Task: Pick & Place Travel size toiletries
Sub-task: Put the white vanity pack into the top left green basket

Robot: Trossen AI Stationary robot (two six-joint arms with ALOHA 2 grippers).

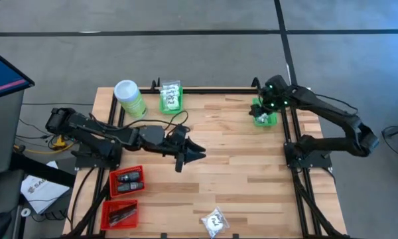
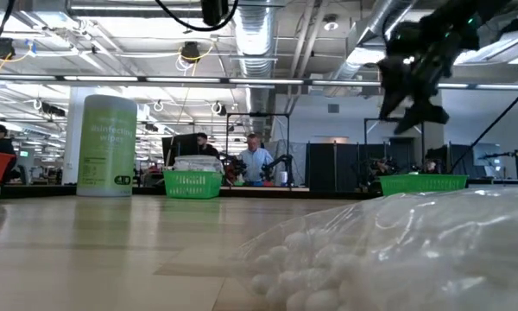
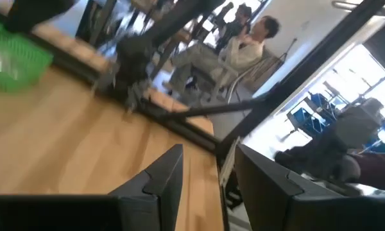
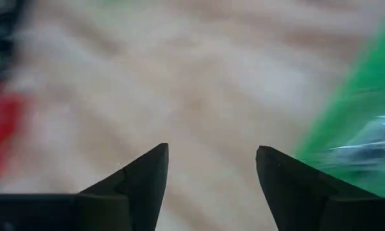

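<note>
A white crinkly packet [image 1: 214,222] of the travel size toiletries lies on the wood near the table's front edge; it fills the foreground of the low view [image 2: 397,250]. More packets sit in a green basket [image 1: 170,98] at the far edge. Silvery sachets lie in a second green basket [image 1: 265,119] at the far right. Dark pieces fill two red baskets [image 1: 127,180] [image 1: 119,212] at the near left. My right gripper [image 4: 212,149] hangs open above the table beside the right green basket [image 4: 353,115]. My left gripper [image 3: 208,151] is open over mid-table, with nothing between its fingers.
A tall light-green canister [image 1: 129,98] with a white lid stands at the far left, beside the far green basket. A dark metal frame [image 1: 288,133] runs along the table's edges. People sit in the room beyond the table [image 3: 244,48]. Bare wood lies between the baskets.
</note>
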